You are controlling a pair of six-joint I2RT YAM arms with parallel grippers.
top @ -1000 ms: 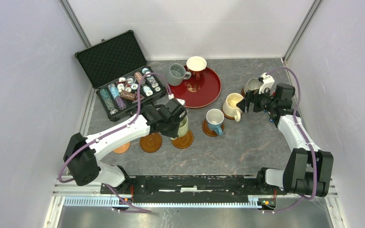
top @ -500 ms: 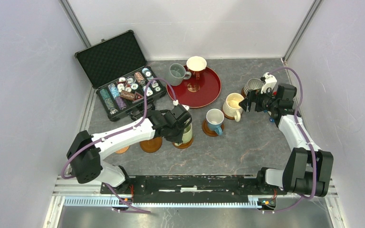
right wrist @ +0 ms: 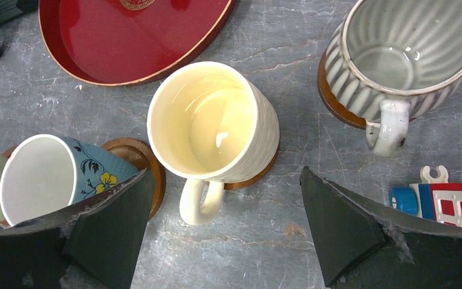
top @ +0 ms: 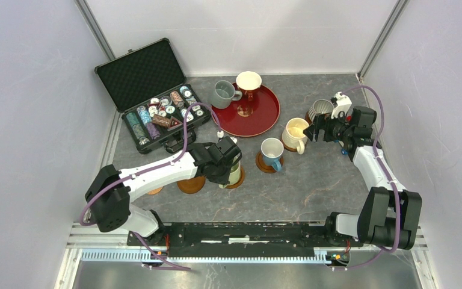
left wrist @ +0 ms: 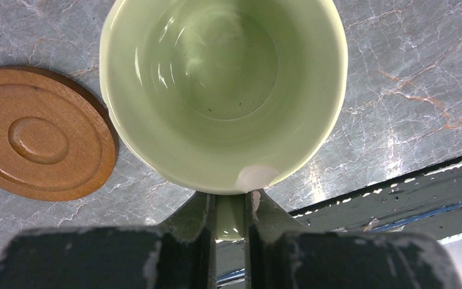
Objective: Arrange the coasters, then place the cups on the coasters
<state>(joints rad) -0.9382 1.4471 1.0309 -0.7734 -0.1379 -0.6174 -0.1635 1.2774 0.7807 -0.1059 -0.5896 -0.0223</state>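
Far-left coaster [top: 154, 191]: near the front edge, half hidden by the left arm, with no mug on it.
Bare coaster [top: 191, 183]: just beside the green mug, nothing on it.
Grey mug [top: 222, 93]: on the red tray [top: 264, 115], no coaster under it.
Left gripper [top: 225, 161]: jaws pinched on the handle of the green mug [top: 235, 173], which is upright over a third coaster [top: 239, 179].
Red mug [top: 248, 81]: stands on the tray, toward its far edge.
Blue mug [top: 272, 149], cream mug [top: 294, 132], ribbed mug [top: 320, 108]: each on its own coaster, in a line running back and right.
Right gripper [top: 316, 129]: jaws spread wide, holding nothing, near the cream mug.
Step in hand: probably seating the green mug on its coaster.
Doing it well: keep the mug level and centre its base inside the raised rim. Let go only once it sits flat, then back out along the handle so the fingers do not drag it.
Left wrist view alone: shows the fingers [left wrist: 195, 217] clamping the handle and an empty mug, which hides the coaster below.
Top view alone: shows that coaster's edge peeking out, though not whether the base touches it.
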